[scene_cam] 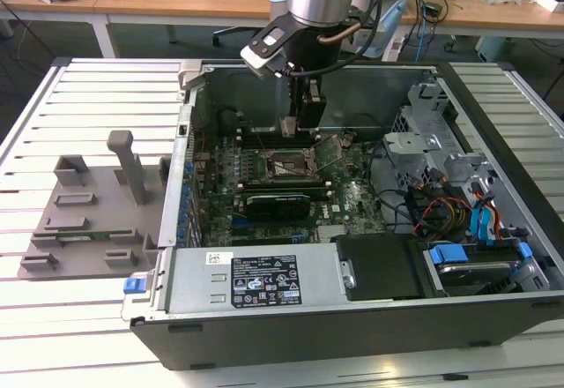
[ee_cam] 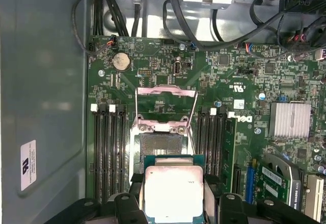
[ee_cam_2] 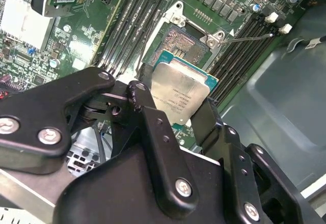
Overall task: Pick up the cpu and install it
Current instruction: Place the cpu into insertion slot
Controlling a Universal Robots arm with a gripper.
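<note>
**A:** What is the arm holding?

**B:** The black two-fingered end effector (ee_cam_2: pixel 177 116) is clamped on the cpu (ee_cam_2: pixel 181 90), a small flat square chip with a silvery-grey metal top and a green rim. Its fingers (ee_cam_2: pixel 153 127) press on two opposite edges.

**A:** Where is the chip?

**B:** It is inside the open black and grey computer case (scene_cam: pixel 308 339), which lies on its side on the white slatted tabletop (scene_cam: pixel 88 97). The chip hangs in the air close to the open black-framed processor socket (ee_cam: pixel 162 150) on the green motherboard (ee_cam: pixel 153 68), not seated in it. The socket's metal frame (ee_cam: pixel 166 89) is flipped up and its thin lever (ee_cam_2: pixel 249 37) is raised.

**A:** Any writing?

**B:** Lines of small dark print cross the chip's lid. A black label (scene_cam: pixel 264 280) with white print and symbols sits on the case's grey cover, well apart from the socket. A white sticker (ee_cam: pixel 28 165) is on the case wall.

**A:** Anything outside the case?

**B:** A grey plastic tray (scene_cam: pixel 88 220) with upright posts, well apart from the socket.
</note>
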